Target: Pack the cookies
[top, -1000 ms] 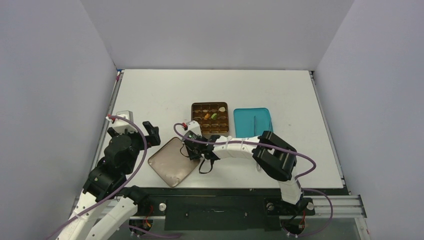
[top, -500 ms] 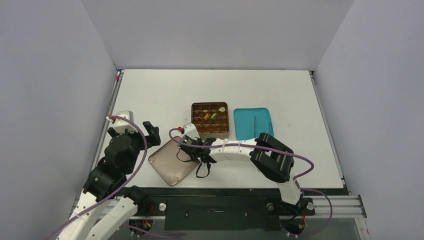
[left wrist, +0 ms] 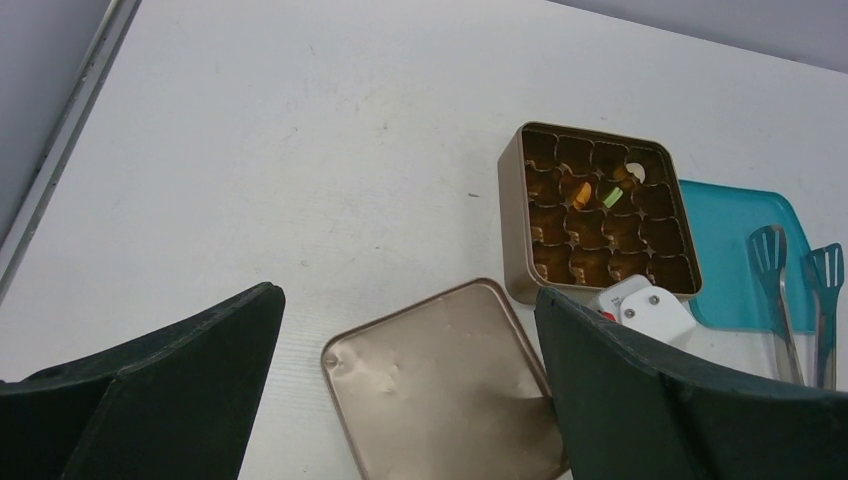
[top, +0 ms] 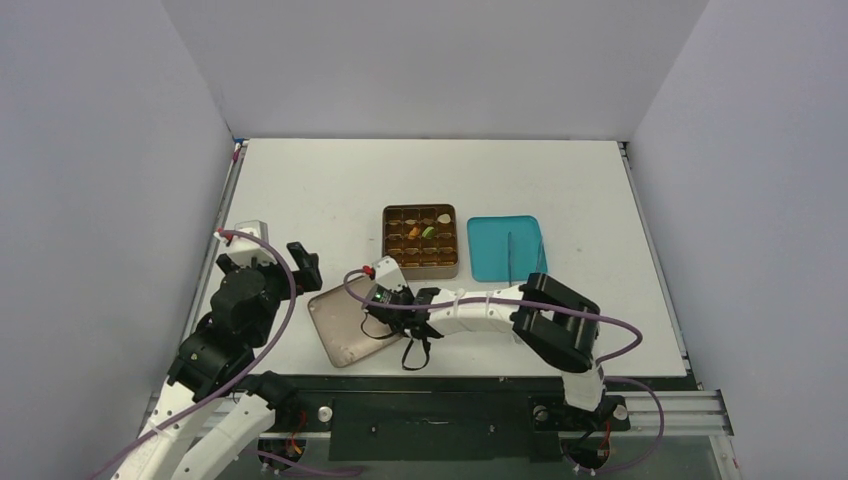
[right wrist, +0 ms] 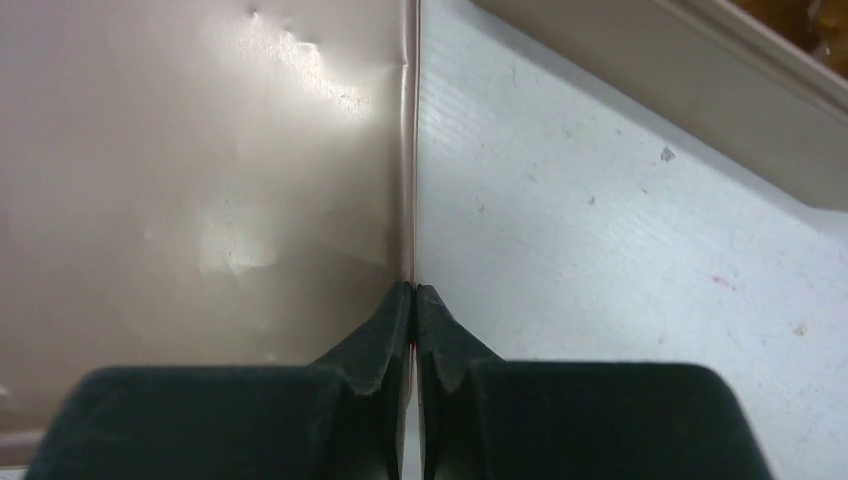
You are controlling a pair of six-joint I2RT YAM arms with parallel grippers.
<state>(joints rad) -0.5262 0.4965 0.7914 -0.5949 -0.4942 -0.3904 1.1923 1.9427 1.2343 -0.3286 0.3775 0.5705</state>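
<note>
Cookies (left wrist: 598,190): few tiny pieces, orange, green, pale, in far compartments of gold tin (left wrist: 513,230) on white surface (top: 320,190). Lid (top: 340,330) flat at tin's 7 o'clock. Right jaws pinching lid's 3 o'clock edge. Left jaws spread, at lid's 11 o'clock.

Table (top: 330,180): white, matte top, lightly scuffed and speckled.
Left wall (top: 100,150), far wall (top: 430,60), right wall (top: 750,150): plain pale grey panels closing in the table on three sides.
Metal rail (left wrist: 60,150): runs along the table's left edge.
Black frame (top: 440,410): at the near edge.
Light: even and soft, probably from above.
</note>
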